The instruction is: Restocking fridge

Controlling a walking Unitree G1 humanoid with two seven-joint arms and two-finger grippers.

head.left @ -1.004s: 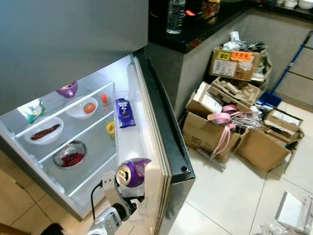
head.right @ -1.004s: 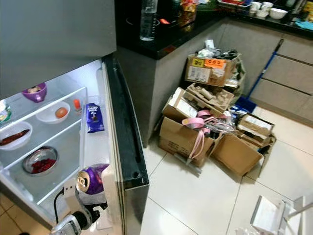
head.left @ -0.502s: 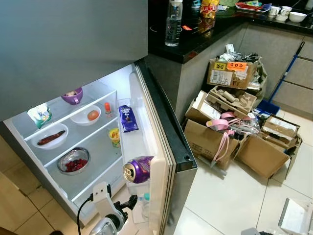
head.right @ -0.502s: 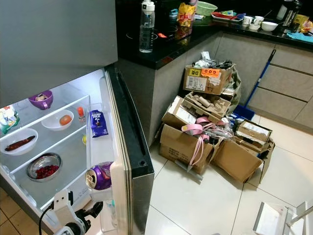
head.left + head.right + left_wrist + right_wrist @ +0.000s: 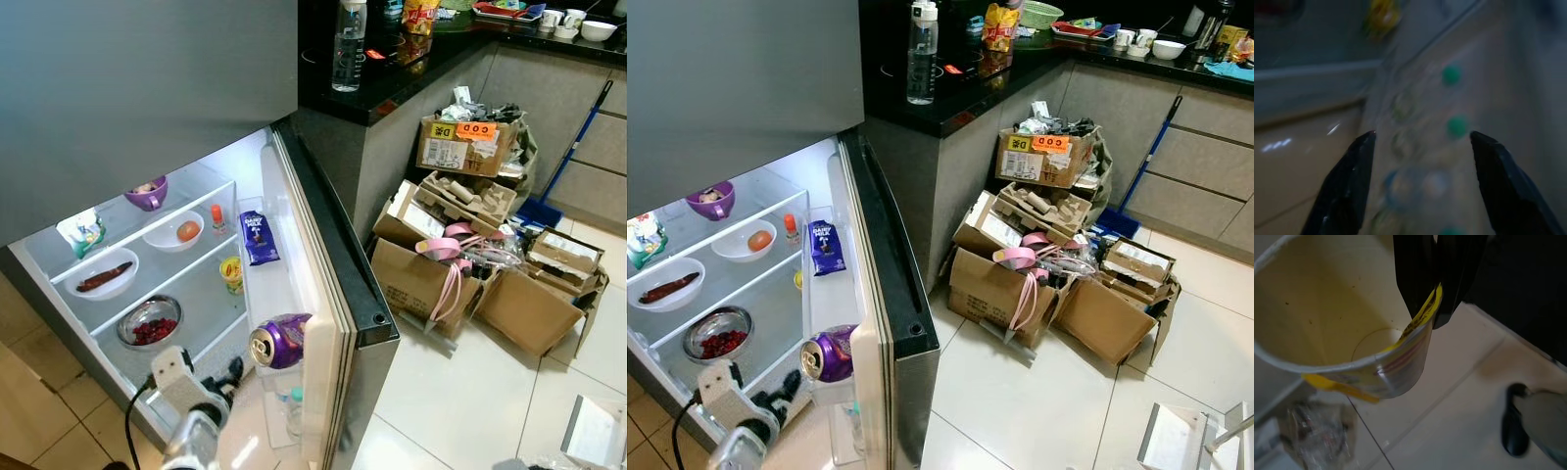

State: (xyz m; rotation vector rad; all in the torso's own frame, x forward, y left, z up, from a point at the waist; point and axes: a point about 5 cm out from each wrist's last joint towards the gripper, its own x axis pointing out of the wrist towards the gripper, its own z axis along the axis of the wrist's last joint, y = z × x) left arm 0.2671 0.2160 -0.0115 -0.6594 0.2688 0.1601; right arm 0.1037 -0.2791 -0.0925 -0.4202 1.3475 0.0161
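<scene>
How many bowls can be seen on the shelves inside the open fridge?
4: purple bowl on the upper shelf, white bowl with a round fruit and white dish below, metal bowl lowest. Others may be hidden behind the upper door.

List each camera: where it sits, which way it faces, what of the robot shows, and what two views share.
Left eye: on the head, looking down at the open fridge; left gripper shows.
Right eye: beside it, same scene; both share the purple can and boxes.
Left wrist: on the left arm, facing along its open fingers at blurred bottles.
Right wrist: on the right arm, facing the floor; right gripper pinches a cup.
</scene>
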